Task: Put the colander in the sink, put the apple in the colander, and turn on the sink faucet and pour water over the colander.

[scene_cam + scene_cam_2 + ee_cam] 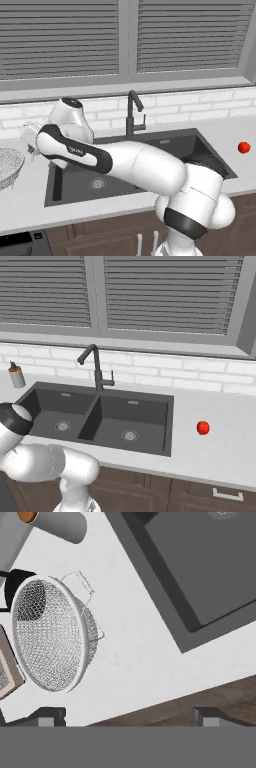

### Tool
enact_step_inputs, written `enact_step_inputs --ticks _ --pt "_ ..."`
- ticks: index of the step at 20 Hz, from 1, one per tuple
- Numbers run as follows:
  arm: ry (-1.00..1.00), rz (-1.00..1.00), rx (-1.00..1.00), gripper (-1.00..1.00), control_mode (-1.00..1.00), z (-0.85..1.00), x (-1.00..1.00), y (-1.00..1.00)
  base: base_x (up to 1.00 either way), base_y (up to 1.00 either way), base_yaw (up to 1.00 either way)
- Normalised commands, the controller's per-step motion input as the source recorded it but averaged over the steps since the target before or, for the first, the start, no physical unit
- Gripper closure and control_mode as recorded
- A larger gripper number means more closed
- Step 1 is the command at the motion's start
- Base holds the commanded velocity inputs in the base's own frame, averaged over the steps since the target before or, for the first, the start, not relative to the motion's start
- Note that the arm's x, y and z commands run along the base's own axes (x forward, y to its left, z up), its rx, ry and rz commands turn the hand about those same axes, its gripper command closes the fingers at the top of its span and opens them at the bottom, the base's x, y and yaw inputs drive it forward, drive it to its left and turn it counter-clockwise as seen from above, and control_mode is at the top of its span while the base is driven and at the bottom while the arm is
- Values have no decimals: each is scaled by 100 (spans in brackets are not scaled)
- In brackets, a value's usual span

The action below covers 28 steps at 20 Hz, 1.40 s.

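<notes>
Two dark fingertips [52, 717] stand far apart at the bottom of the hand view, so the gripper [129, 717] is wide open and holds nothing. The arm [135, 167] reaches low and leftward across the sink [200, 145], its hand above the counter's front edge just left of the basin. The colander [50, 637] sits on the pale counter [135, 657] left of the sink, apart from the gripper, with bare counter between it and the sink rim. The apple [202, 427] rests on the counter right of the sink, well apart from it. The sink faucet [95, 371] stands behind the basins, before a white brick wall [190, 376] and shuttered windows [165, 293].
</notes>
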Motion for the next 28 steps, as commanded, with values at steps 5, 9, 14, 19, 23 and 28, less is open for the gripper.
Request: enact_step_inputs --ticks 5,9,14,19,23,28 --pt "0 0 -5 -100 -100 -25 15 56 0 0 0" --pt "0 -3 -8 -100 -100 -23 21 40 0 0 0" --pt "4 -6 -4 -100 -100 -14 35 35 0 0 0" --pt "8 -5 -5 -100 -100 -25 16 26 0 0 0" --pt "9 -2 -7 -100 -100 -30 11 14 0 0 0" --pt "6 0 -6 -100 -100 -27 18 15 0 0 0"
